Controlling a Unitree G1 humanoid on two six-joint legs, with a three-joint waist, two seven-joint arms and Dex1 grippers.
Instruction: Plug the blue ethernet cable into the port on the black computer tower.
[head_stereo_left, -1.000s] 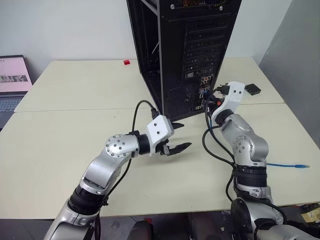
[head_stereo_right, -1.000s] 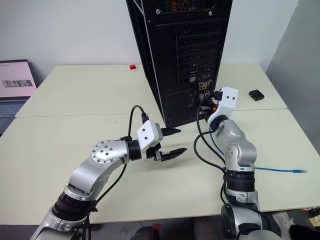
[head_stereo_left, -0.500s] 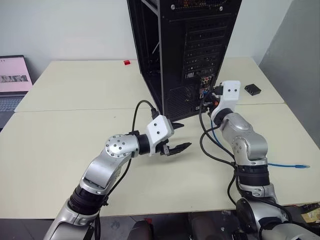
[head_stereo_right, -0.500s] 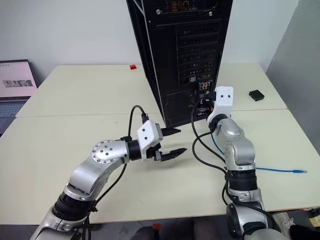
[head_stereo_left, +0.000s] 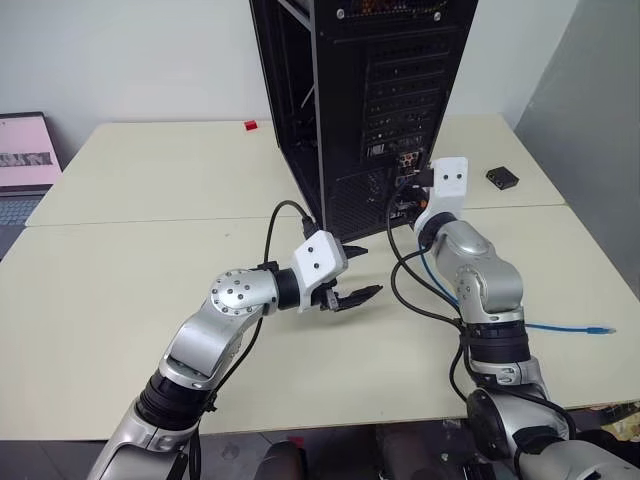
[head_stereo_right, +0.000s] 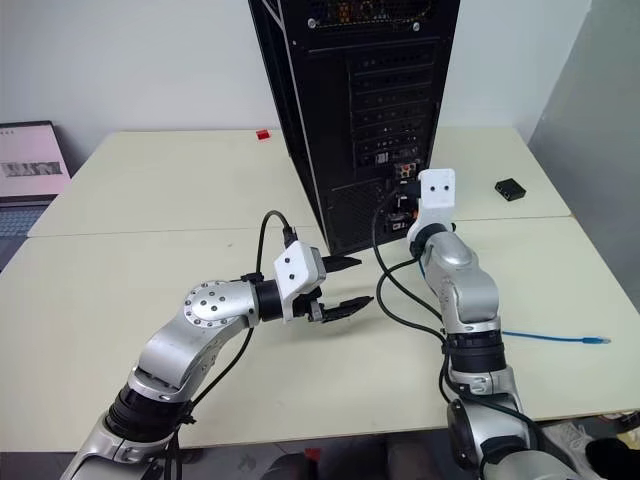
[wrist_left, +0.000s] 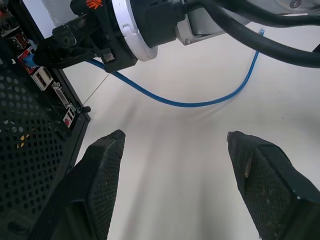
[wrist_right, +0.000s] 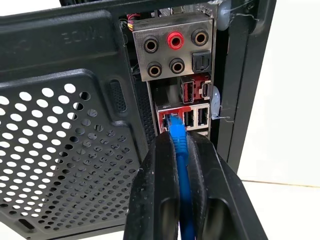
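Pinching the blue ethernet cable, the right gripper holds its plug at the port.

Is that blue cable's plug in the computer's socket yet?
Cannot tell. The right gripper, shut on the blue ethernet cable, holds its plug at the port; whether it is seated is hidden.

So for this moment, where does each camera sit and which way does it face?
Head stereo pair: looks forward and down over both arms at the black computer tower.
Left wrist view: along its open fingers toward the table; also shows the right gripper.
Right wrist view: along shut fingers holding the blue ethernet cable at the port.
All views share the tower's rear.
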